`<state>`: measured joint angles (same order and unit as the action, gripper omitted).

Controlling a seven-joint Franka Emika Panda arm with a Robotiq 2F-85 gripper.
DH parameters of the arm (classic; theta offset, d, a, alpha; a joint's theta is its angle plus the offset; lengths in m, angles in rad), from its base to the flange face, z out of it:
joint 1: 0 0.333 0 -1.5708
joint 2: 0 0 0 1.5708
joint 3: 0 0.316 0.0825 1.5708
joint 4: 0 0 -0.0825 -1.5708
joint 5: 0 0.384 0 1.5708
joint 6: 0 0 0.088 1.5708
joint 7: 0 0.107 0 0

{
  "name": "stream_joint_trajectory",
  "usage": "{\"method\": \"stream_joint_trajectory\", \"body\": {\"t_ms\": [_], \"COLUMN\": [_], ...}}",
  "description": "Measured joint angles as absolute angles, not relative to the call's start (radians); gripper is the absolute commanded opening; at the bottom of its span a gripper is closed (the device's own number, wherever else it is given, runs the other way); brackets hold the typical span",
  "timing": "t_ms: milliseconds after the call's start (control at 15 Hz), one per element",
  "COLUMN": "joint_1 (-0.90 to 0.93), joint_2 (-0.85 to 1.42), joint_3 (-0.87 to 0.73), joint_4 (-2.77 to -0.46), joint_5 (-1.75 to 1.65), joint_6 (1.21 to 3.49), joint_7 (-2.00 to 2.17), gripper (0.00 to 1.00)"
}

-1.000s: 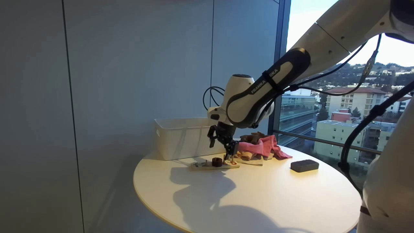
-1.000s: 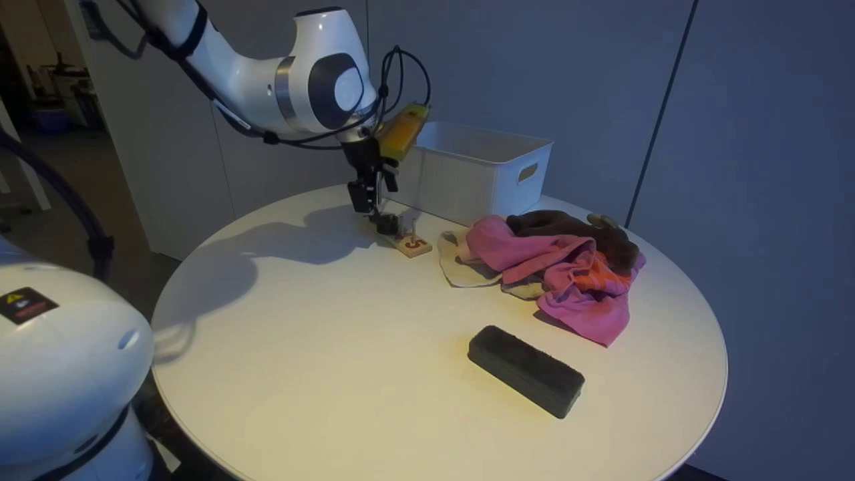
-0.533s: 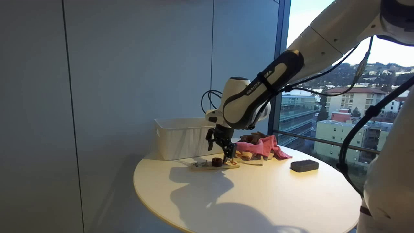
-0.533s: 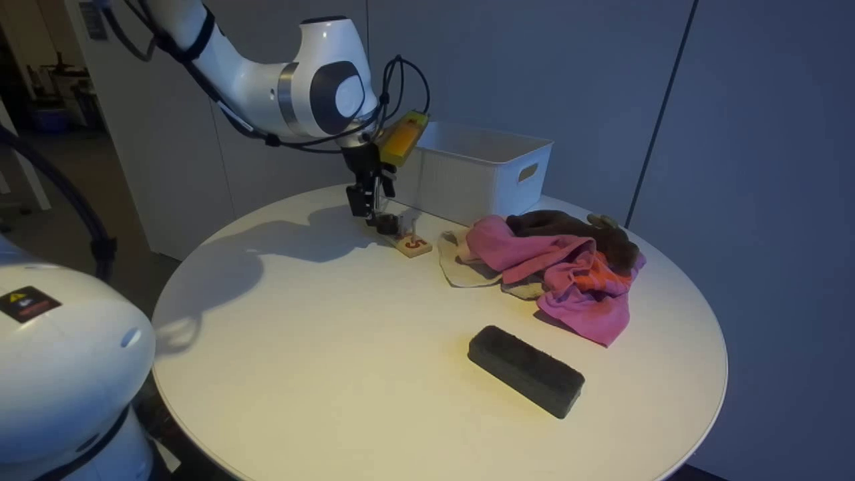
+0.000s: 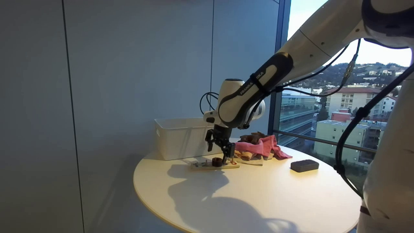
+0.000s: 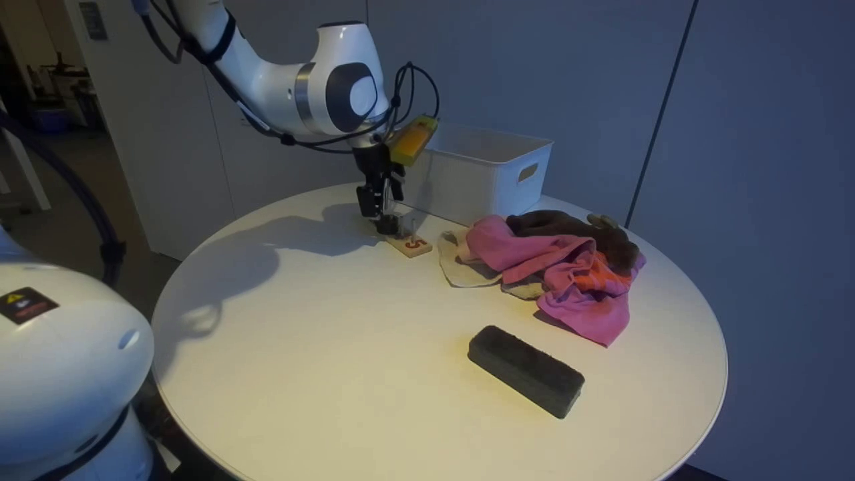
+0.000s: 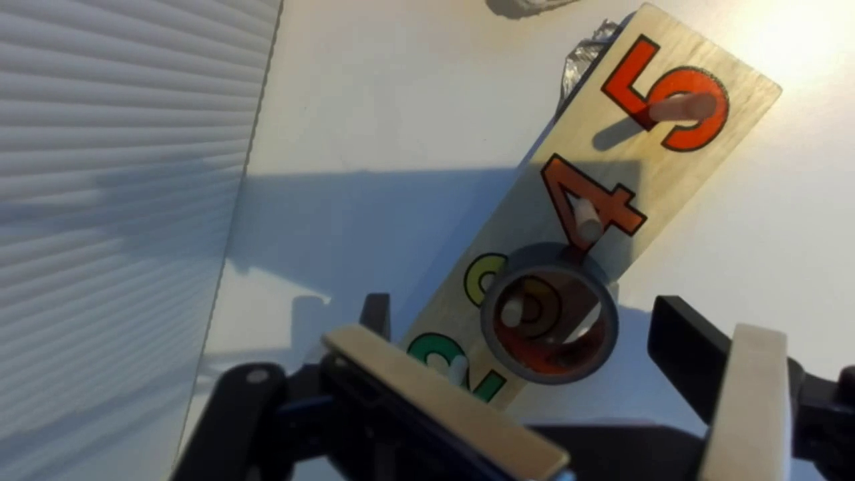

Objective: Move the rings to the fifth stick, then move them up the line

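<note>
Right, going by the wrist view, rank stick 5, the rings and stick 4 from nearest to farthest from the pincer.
1. The rings: partway along the board, closest to the open pincer.
2. Stick 4: just past the rings.
3. Stick 5: at the board's far end, upper right of the picture.

A 5 (image 7: 681,79), a 4 (image 7: 606,202) and part-hidden yellow and green numerals (image 7: 474,277) are showing on the board (image 7: 658,179), while FRANKA (image 5: 246,88), IKA (image 5: 259,75) and a warning sign (image 6: 28,306) are marking the arm (image 5: 310,48).
</note>
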<state>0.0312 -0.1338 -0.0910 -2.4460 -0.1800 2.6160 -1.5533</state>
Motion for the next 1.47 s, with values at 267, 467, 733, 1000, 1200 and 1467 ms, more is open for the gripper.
{"method": "stream_joint_trajectory", "body": {"t_ms": [267,467,733,1000,1200,1467], "joint_1": [0.023,0.022,0.021,0.02,0.02,0.02], "joint_2": [-0.09,-0.069,-0.055,-0.053,-0.053,-0.053], "joint_3": [-0.091,-0.09,-0.089,-0.089,-0.088,-0.088], "joint_4": [-2.396,-2.368,-2.346,-2.336,-2.332,-2.332], "joint_5": [-0.18,-0.178,-0.174,-0.173,-0.173,-0.156], "joint_6": [2.57,2.537,2.497,2.471,2.46,2.458], "joint_7": [-1.553,-1.554,-1.554,-1.554,-1.554,-1.569], "gripper": [0.66,0.43,0.4,0.22,0.22,0.22]}}
